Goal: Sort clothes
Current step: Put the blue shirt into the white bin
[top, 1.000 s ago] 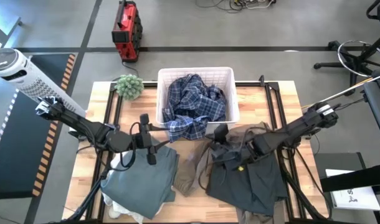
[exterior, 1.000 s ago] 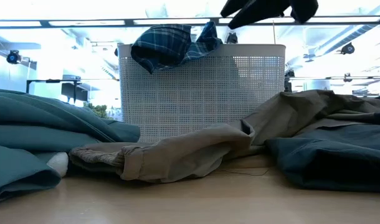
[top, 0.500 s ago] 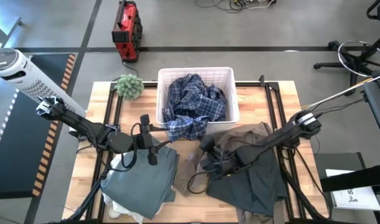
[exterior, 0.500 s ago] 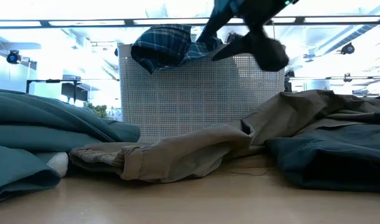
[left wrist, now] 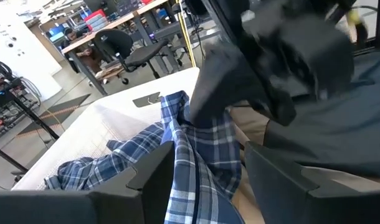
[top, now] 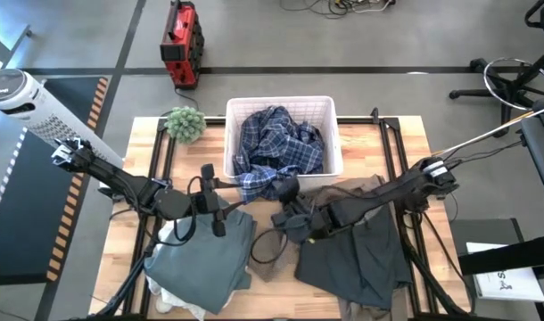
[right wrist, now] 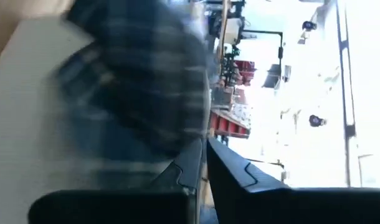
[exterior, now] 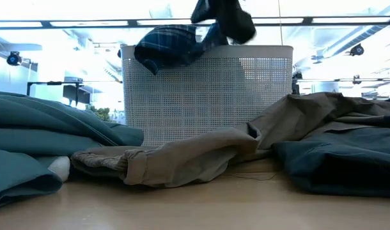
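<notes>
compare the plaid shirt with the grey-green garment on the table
The plaid shirt is blue and white checked; the grey-green garment is one plain colour. The shirt lies crumpled in the white bin, spilling over its front rim; the garment lies flatter on the table, under the left pincer. Both are soft clothes, neither held.

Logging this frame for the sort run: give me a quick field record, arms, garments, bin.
left gripper: open, waiting over the grey-green garment at the table's left
right gripper: fingers closed together, raised by the bin's front edge near the plaid overhang; no cloth visibly held
plaid shirt: in the white bin, part draped over the front wall
tan garment: flat on the table in front of the bin
dark grey garment: spread at the table's right
white piece: under the grey-green garment
plant: left of the bin
</notes>
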